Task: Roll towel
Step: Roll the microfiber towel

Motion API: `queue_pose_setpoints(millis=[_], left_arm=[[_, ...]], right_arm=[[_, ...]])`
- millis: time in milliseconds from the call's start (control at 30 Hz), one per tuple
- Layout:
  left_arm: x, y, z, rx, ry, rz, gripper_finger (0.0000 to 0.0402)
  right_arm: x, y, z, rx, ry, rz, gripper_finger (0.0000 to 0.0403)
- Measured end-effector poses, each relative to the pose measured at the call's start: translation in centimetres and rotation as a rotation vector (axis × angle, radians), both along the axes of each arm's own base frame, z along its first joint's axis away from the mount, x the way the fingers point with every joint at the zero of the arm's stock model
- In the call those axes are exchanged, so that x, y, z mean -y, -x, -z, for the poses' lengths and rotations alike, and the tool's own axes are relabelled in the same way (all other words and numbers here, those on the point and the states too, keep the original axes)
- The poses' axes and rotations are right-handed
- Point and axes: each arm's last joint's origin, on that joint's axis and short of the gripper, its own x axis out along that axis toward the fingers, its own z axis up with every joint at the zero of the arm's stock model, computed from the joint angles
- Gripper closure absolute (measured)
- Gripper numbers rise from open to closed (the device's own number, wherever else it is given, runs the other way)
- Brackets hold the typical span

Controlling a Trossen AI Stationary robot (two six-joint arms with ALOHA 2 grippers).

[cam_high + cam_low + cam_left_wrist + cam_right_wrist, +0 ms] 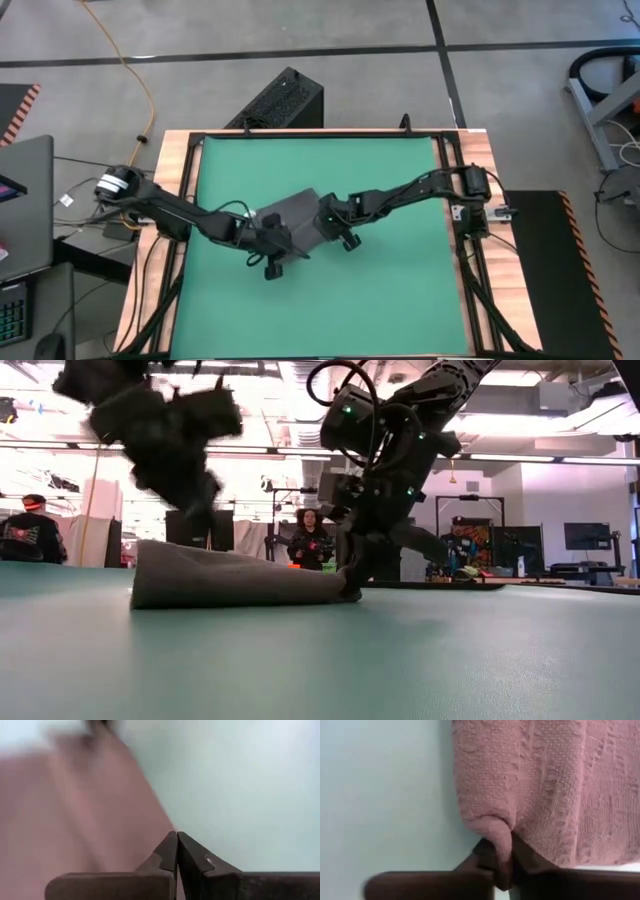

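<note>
- Towel [296, 222]: soft knit cloth, partly folded, lying mid green mat [400, 300] on bench.
- Right gripper [504, 865]: jaws clenched on a pinched fold at towel's edge.
- Left gripper [177, 845]: jaws shut, empty, just above towel's other side.

The towel [297, 222] lies on the mat [400, 300] near its middle, between left gripper [268, 238] and right gripper [335, 222].

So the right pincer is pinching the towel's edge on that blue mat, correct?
Nearly. The mat is green, not blue, as the high view shows. The right pincer is indeed pinching the towel at its edge.
</note>
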Motion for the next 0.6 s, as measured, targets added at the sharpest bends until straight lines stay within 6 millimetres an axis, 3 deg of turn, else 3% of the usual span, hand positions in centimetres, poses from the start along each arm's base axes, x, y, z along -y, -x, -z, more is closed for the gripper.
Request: queue_pose_setpoints(millis=[100,167,267,467,600], left_arm=[[-0.6,0.4,-2.0,0.088,-0.108,-0.148,0.0401],[-0.7,0.7,-2.3,0.116,-0.162,-0.232,0.0402],[-0.4,0.9,-1.6,0.102,-0.157,-0.287,0.0401],[1.0,-0.1,-0.6,0.135,-0.163,-0.193,0.0401],[0.9,0.2,0.5,0.041,-0.215,-0.178,0.0401]], right_arm=[[-0.4,0.0,-0.1,0.003,-0.020,0.041,0.0379],[-0.6,0.0,-0.3,-0.005,-0.040,0.069,0.0379],[-0.7,0.0,-0.3,-0.015,-0.067,0.091,0.0381],[-0.7,0.0,-0.3,-0.014,-0.087,0.107,0.0381],[-0.7,0.0,-0.2,-0.016,-0.095,0.101,0.0381]])
